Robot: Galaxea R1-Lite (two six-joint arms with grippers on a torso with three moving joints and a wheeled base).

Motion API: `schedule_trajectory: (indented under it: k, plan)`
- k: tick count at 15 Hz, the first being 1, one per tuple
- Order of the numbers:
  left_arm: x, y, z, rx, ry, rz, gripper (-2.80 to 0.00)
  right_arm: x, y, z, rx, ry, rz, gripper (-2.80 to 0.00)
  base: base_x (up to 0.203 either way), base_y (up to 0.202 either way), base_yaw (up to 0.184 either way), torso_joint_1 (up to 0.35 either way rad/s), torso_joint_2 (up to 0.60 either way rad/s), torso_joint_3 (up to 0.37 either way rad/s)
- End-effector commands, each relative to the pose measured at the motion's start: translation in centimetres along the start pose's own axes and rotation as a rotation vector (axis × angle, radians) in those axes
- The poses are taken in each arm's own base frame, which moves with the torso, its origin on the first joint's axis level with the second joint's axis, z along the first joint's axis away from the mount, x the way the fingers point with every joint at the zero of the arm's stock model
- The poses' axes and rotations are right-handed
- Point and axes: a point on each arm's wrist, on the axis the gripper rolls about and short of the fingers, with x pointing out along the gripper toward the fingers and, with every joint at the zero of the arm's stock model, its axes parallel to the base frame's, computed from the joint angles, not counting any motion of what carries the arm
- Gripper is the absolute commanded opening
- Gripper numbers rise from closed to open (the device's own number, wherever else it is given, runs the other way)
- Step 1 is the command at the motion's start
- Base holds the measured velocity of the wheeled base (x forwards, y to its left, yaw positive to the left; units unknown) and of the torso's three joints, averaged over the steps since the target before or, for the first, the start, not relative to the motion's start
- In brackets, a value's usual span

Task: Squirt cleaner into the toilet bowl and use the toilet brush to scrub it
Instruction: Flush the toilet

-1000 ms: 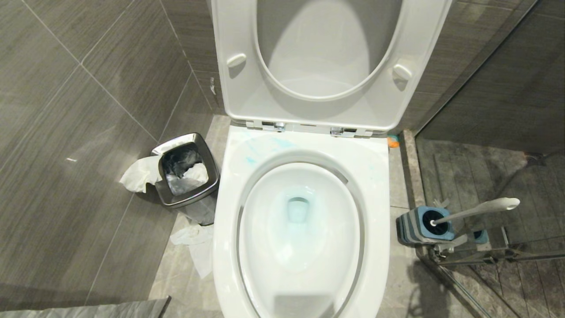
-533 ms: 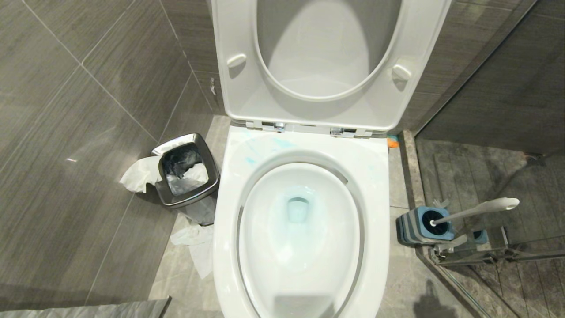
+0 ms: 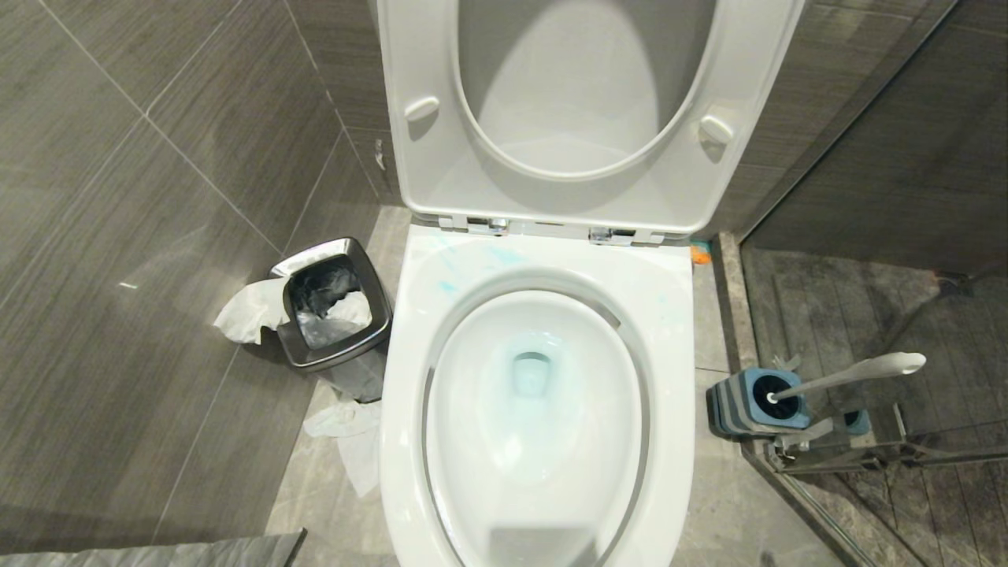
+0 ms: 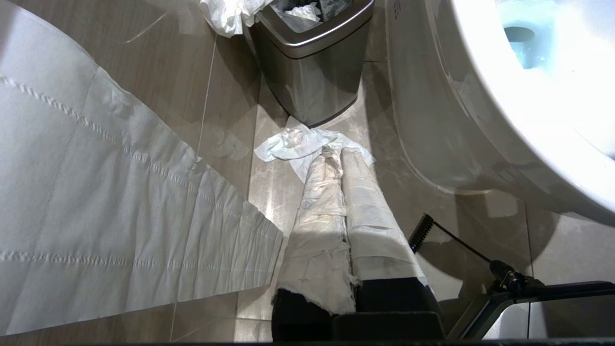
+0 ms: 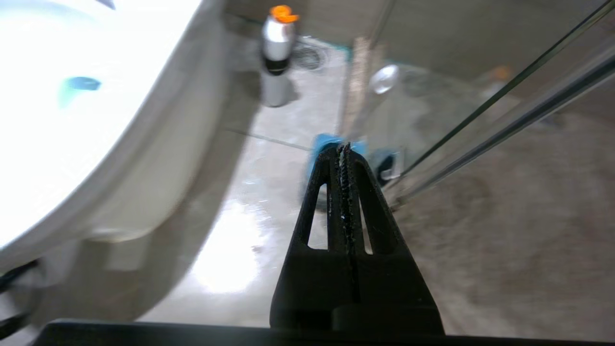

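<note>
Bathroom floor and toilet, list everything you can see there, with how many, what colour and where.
toilet bowl: one, white, centre, seat and lid raised.
cleaner: pale blue streaks on the back rim, blue tint in the water.
toilet brush: one, white handle, standing in its holder, right of the bowl.
brush holder: one, blue and grey, on the floor by the glass partition.
waste bin: one, chrome, left of the bowl.
tissue paper: white, one piece over the bin edge, more on the floor below it.
bottle: one, grey with orange cap, on the floor beside the toilet.
left gripper: paper-wrapped jaws shut, low beside the bin.
right gripper: black jaws shut, empty, pointing toward the holder.
</note>
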Motion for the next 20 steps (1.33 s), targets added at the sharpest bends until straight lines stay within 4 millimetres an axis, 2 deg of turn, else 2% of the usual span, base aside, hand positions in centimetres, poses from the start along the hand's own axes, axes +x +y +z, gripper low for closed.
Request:
schedule_trajectory:
  k: [1,4,6,20]
  plan:
    - [0.0,0.0,0.0,0.0,0.0,-0.001,-2.8,-1.2,0.1,-1.2,0.037,-0.031,0.034,-2.8,0.0,0.0,0.0,0.0,0.0,0.0]
    - [0.0,0.0,0.0,0.0,0.0,-0.001,-2.8,-1.5,0.4,-2.7,0.081,0.082,0.066,-2.8,0.0,0.0,0.0,0.0,0.0,0.0]
    - [0.0,0.0,0.0,0.0,0.0,-0.001,-2.8,-1.6,0.4,-3.0,0.067,0.107,0.069,-2.8,0.0,0.0,0.0,0.0,0.0,0.0]
    - [0.0,0.0,0.0,0.034,0.002,-0.015,-2.8,-1.6,0.4,-2.9,0.115,0.106,0.065,-2.8,0.0,0.0,0.0,0.0,0.0,0.0]
